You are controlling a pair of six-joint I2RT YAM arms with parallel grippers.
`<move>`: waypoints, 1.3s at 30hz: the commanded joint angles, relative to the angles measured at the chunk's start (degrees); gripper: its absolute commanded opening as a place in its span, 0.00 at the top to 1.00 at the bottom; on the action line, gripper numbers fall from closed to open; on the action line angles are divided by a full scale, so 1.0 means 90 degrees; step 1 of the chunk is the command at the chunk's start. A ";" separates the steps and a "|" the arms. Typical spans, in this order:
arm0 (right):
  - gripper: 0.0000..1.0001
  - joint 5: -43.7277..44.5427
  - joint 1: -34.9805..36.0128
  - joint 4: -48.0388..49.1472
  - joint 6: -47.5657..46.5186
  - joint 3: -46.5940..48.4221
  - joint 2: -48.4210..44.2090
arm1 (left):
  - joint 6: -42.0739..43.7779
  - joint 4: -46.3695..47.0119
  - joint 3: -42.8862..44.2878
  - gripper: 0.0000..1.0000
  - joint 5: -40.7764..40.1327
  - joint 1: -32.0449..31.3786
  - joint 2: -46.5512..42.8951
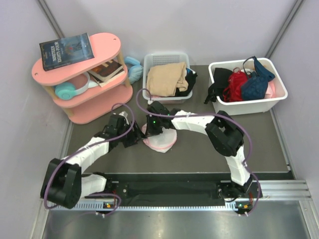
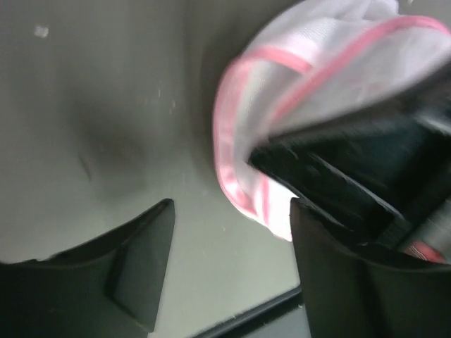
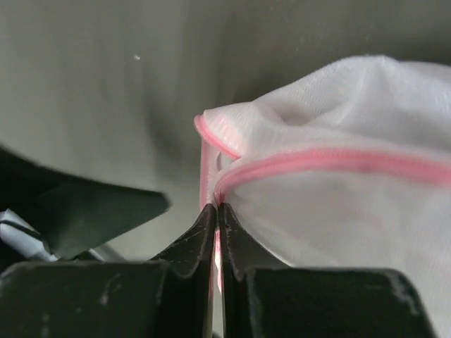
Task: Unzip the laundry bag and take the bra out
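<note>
A book [image 1: 67, 51] tops the pink shelf [image 1: 107, 44] near a white bin [image 1: 167, 58].

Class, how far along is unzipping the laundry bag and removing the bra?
Done: unclear; the zip's state is hidden, though a navy bra lies in the right bin. In hand: the right gripper pinches the laundry bag by its pink trim; the left gripper stands open beside it. Left: perhaps checking the bag.
</note>
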 commanded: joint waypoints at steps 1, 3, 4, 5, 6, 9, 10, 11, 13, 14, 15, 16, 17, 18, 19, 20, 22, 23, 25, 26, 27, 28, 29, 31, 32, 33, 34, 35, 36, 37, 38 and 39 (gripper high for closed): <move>0.94 -0.0056 0.0085 0.0506 0.0014 0.0350 0.0168 | -0.0119 -0.0735 0.0204 0.25 -0.0259 -0.0034 -0.0798; 0.76 -0.0085 0.0095 0.0496 -0.0074 0.0371 0.0071 | -0.0129 -0.1136 0.0282 0.14 -0.0367 -0.0034 -0.1188; 0.67 -0.0095 0.0095 0.0506 -0.0181 0.0351 -0.0007 | -0.0119 -0.1273 0.0302 0.11 -0.0513 -0.0034 -0.1316; 0.42 -0.0115 0.0086 0.0515 -0.0260 0.0332 -0.0085 | -0.0128 -0.1506 0.0380 0.09 -0.0601 -0.0034 -0.1433; 0.30 -0.0115 0.0076 0.0496 -0.0338 0.0293 -0.0298 | -0.0167 -0.1682 0.0409 0.07 -0.0728 -0.0014 -0.1637; 0.02 -0.0008 0.0008 0.0496 -0.0631 0.0030 -0.0893 | -0.0168 -0.2093 0.0565 0.02 -0.1216 0.0025 -0.2028; 0.00 0.0031 -0.0012 0.0496 -0.0738 -0.0194 -0.1080 | -0.0148 -0.2162 0.0614 0.01 -0.1314 0.0035 -0.2107; 0.00 0.0109 -0.0051 0.0525 -0.0787 -0.0341 -0.1275 | -0.0119 -0.2201 0.0721 0.01 -0.1450 0.0064 -0.2176; 0.00 0.0217 -0.0168 0.0583 -0.0963 -0.0827 -0.1890 | -0.0012 -0.2348 0.0868 0.01 -0.1559 0.0191 -0.2274; 0.00 0.0353 -0.0207 0.0622 -0.1031 -0.1005 -0.2327 | 0.0047 -0.2387 0.1023 0.01 -0.1608 0.0239 -0.2274; 0.00 0.0422 -0.0304 0.0632 -0.1119 -0.1180 -0.2544 | 0.0154 -0.2436 0.1102 0.01 -0.1598 0.0356 -0.2197; 0.00 0.0519 -0.0353 0.0623 -0.1168 -0.1540 -0.2769 | 0.0222 -0.2455 0.1180 0.01 -0.1569 0.0425 -0.2148; 0.00 0.0655 -0.0422 0.0642 -0.1188 -0.1747 -0.3226 | 0.0300 -0.2485 0.1355 0.01 -0.1521 0.0522 -0.2089; 0.00 0.0715 -0.0587 0.0662 -0.1208 -0.1942 -0.3472 | 0.0437 -0.2514 0.1425 0.01 -0.1375 0.0774 -0.1963; 0.00 0.0764 -0.0685 0.0691 -0.1208 -0.2360 -0.3706 | 0.0506 -0.2534 0.1561 0.01 -0.1277 0.0941 -0.1913; 0.00 0.0861 -0.0802 0.0691 -0.1217 -0.2567 -0.4202 | 0.0564 -0.2534 0.1620 0.01 -0.1160 0.1127 -0.1865; 0.00 0.0978 -0.1154 0.0633 -0.1227 -0.3151 -0.4761 | 0.0730 -0.2543 0.1795 0.01 -0.0721 0.1722 -0.1845; 0.00 0.1114 -0.1280 0.0584 -0.1227 -0.3319 -0.5334 | 0.0818 -0.2553 0.1864 0.01 -0.0536 0.1918 -0.1835; 0.00 0.1329 -0.1622 0.0322 -0.1325 -0.3680 -0.5913 | 0.0906 -0.2718 0.2175 0.01 -0.0582 0.2222 -0.1796; 0.00 0.1592 -0.1710 0.0185 -0.1364 -0.3760 -0.6467 | 0.0984 -0.2758 0.2255 0.01 -0.0554 0.2222 -0.1776; 0.00 0.1730 -0.1905 0.0048 -0.1441 -0.3818 -0.6733 | 0.1004 -0.2758 0.2333 0.01 -0.0534 0.2222 -0.1786; 0.00 0.1866 -0.1974 -0.0214 -0.1500 -0.3906 -0.6987 | 0.1024 -0.2739 0.2459 0.01 -0.0466 0.2222 -0.1815; 0.00 0.2167 -0.2043 -0.0352 -0.1549 -0.3936 -0.7464 | 0.1062 -0.2749 0.2518 0.01 -0.0456 0.2213 -0.1864; 0.00 0.2501 -0.2151 -0.0714 -0.1598 -0.3994 -0.7886 | 0.1082 -0.2797 0.2723 0.01 -0.0494 0.2213 -0.1874; 0.00 0.2783 -0.2180 -0.0821 -0.1618 -0.4014 -0.8236 | 0.1111 -0.2836 0.2792 0.01 -0.0504 0.2203 -0.1835; 0.00 0.2911 -0.2209 -0.0987 -0.1618 -0.4043 -0.8395 | 0.1150 -0.2875 0.2860 0.01 -0.0495 0.2203 -0.1825; 0.00 0.3019 -0.2219 -0.1047 -0.1618 -0.4092 -0.8541 | 0.1180 -0.2876 0.2928 0.01 -0.0475 0.2193 -0.1825; 0.00 0.3204 -0.2229 -0.1095 -0.1599 -0.4121 -0.8775 | 0.1209 -0.2885 0.2948 0.01 -0.0495 0.2183 -0.1815; 0.00 0.3263 -0.2229 -0.1173 -0.1589 -0.4180 -0.8874 | 0.1219 -0.2876 0.2958 0.01 -0.0504 0.2174 -0.1825; 0.00 0.3351 -0.2229 -0.1193 -0.1589 -0.4209 -0.8952 | 0.1219 -0.2866 0.2939 0.01 -0.0485 0.2183 -0.1835; 0.00 0.3400 -0.2239 -0.1223 -0.1569 -0.4229 -0.9059 | 0.1219 -0.2856 0.2939 0.01 -0.0456 0.2183 -0.1854; 0.00 0.3420 -0.2239 -0.1310 -0.1550 -0.4239 -0.9099 | 0.1219 -0.2827 0.2920 0.01 -0.0417 0.2183 -0.1864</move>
